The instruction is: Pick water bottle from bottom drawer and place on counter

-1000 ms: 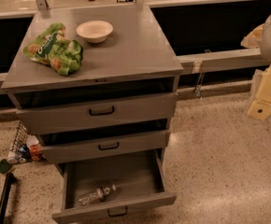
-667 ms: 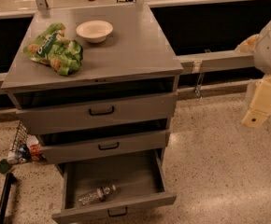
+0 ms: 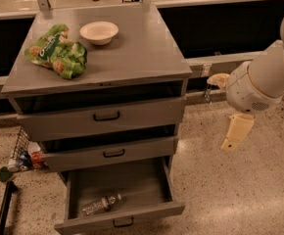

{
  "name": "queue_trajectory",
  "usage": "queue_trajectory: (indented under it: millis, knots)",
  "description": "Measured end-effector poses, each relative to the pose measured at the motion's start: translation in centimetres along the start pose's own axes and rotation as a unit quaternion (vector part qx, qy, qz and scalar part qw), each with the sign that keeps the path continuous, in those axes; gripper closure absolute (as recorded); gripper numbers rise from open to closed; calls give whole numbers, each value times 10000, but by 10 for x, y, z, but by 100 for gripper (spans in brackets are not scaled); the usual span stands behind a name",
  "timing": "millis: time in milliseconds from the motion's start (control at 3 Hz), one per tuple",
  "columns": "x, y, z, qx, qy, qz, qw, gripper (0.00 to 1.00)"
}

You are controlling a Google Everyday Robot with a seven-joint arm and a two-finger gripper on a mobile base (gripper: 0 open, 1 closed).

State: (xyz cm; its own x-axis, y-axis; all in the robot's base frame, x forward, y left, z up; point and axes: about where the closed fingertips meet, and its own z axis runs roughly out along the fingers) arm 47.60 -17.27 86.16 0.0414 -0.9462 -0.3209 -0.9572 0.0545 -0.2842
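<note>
The water bottle [image 3: 101,204], small, clear and crinkled, lies on its side in the front left of the bottom drawer [image 3: 132,213], which is pulled open. The counter [image 3: 137,53] is the flat grey top of the cabinet. My gripper [image 3: 237,131] hangs in the air at the right of the cabinet, about level with the counter, well apart from the bottle and the drawer. It holds nothing that I can see. The white arm reaches in from the right edge.
A green snack bag [image 3: 58,50] and a white bowl [image 3: 99,32] sit on the left and back of the counter. The two upper drawers are slightly ajar. A grey ledge [image 3: 230,58] runs behind. A wire basket with clutter [image 3: 23,154] stands on the floor at the left.
The arm and gripper have moved left and down, closer to the cabinet. The bottle, the drawers and the things on the counter have not moved.
</note>
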Motion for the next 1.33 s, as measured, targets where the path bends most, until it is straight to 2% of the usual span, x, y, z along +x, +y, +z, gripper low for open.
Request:
queue_trajectory:
  millis: [333,667,1000,1333]
  knots:
    - [0,0,0,0,0,0,10000,0]
    - [-10,20,54,-335,-500,-187,9980,0]
    - [-29,48,137,-818,-1124,-562,9887,0]
    - [-60,60,214,-1118,-1520,-871,9782,0]
